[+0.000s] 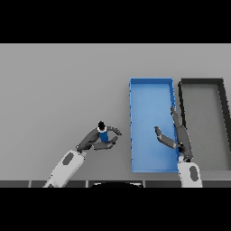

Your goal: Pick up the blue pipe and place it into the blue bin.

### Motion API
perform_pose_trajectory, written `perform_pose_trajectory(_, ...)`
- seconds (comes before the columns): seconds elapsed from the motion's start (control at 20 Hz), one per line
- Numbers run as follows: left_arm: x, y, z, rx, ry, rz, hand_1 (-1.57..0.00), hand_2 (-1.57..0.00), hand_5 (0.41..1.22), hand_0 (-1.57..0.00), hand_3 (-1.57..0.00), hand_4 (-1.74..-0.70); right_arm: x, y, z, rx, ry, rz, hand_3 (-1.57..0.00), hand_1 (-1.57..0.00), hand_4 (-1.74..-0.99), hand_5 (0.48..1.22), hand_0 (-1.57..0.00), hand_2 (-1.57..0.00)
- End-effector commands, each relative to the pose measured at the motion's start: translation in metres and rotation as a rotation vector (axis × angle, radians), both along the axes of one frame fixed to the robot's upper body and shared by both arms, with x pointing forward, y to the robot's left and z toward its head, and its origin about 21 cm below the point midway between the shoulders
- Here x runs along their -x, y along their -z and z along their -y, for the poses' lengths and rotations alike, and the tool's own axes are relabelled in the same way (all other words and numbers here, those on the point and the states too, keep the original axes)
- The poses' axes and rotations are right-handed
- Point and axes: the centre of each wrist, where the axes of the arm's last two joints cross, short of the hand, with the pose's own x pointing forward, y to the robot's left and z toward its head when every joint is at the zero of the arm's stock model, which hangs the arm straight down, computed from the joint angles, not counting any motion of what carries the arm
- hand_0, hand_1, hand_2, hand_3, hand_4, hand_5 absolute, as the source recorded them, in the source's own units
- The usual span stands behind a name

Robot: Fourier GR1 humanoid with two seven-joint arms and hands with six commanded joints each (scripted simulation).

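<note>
fingers (113, 131) round blue pipe (103, 135), rect. bin (151, 82)

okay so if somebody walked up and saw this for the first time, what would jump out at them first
Probably the bright blue bin, a long open tray right of center on the grey table, with a dark grey bin beside it on its right. Next, the left hand, left of the blue bin, curled around the small blue pipe. The right hand hangs open over the blue bin's right edge.

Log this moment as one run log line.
left hand shut on blue pipe | pipe outside blue bin | right hand open over bin
</note>
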Motion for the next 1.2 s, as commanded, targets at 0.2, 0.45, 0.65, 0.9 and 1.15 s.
perform_pose_trajectory(0.2, 0.004, 0.000, 0.010, 0.000, 0.017, 0.020, -1.24, -1.28, 1.094, -1.17, -1.27, -1.55, 0.000, -0.001, 0.002, -0.011, -0.002, 0.001, 0.00, 0.00, -1.228, 0.656, 0.00, 0.00)
perform_pose_trajectory(0.45, 0.004, -0.009, 0.017, 0.030, 0.010, 0.095, -1.46, -1.48, 1.179, -1.44, -1.47, -1.48, -0.003, -0.004, 0.001, -0.020, -0.004, 0.000, 0.00, 0.00, -1.217, 0.631, 0.00, 0.00)
perform_pose_trajectory(0.65, -0.004, -0.035, 0.025, 0.100, 0.013, 0.176, -1.53, -1.53, 1.204, -1.52, -1.53, -1.47, -0.001, -0.003, -0.002, -0.022, -0.008, -0.010, 0.00, 0.00, -1.226, 0.636, 0.00, 0.00)
perform_pose_trajectory(0.9, -0.003, -0.067, 0.038, 0.141, 0.084, 0.230, -1.56, -1.56, 1.215, -1.55, -1.56, -1.47, -0.004, 0.000, -0.002, 0.024, -0.006, -0.009, 0.00, 0.00, -1.184, 0.643, 0.00, 0.00)
perform_pose_trajectory(1.15, -0.004, -0.085, 0.042, 0.120, 0.117, 0.244, -1.57, -1.57, 1.219, -1.57, -1.57, -1.47, -0.001, -0.001, 0.005, 0.024, 0.006, 0.000, 0.00, 0.00, -1.155, 0.642, 0.00, 0.00)
